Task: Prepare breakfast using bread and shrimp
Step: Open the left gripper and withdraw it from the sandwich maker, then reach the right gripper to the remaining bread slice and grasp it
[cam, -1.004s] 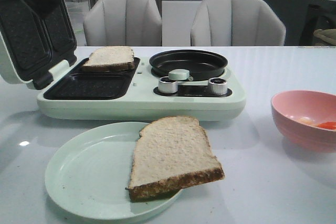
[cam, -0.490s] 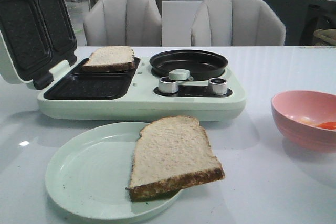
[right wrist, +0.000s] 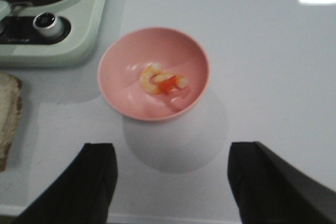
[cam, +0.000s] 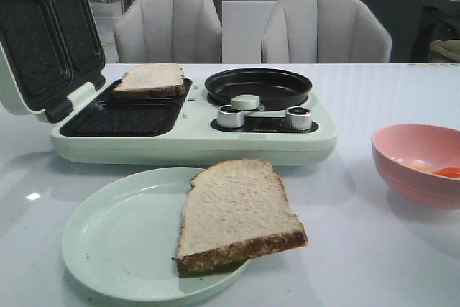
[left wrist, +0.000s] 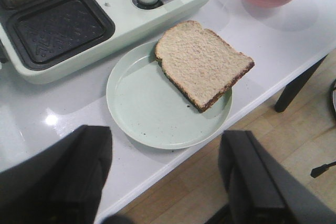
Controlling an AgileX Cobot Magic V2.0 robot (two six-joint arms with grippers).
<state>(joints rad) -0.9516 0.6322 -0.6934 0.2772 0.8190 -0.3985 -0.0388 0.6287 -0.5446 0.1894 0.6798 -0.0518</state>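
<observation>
One bread slice (cam: 236,213) lies on the pale green plate (cam: 115,239), overhanging its right rim; it also shows in the left wrist view (left wrist: 202,61). The other bread slice (cam: 149,79) sits in the far tray of the open sandwich maker (cam: 187,141). The shrimp (right wrist: 160,81) lies in the pink bowl (right wrist: 121,72), seen at the right of the front view (cam: 410,167). My left gripper (left wrist: 165,174) is open and empty above the table's front edge, short of the plate. My right gripper (right wrist: 170,182) is open and empty, short of the bowl. Neither gripper shows in the front view.
The sandwich maker's lid (cam: 39,41) stands open at the far left. A round black pan (cam: 259,85) and two knobs (cam: 297,117) sit on its right half. Two grey chairs (cam: 327,30) stand behind the table. The table's front edge (left wrist: 220,124) runs just under the left gripper.
The dark shape at the top left of the front view has gone, leaving the lid unblocked. The bread, plate and bowl have not moved.
</observation>
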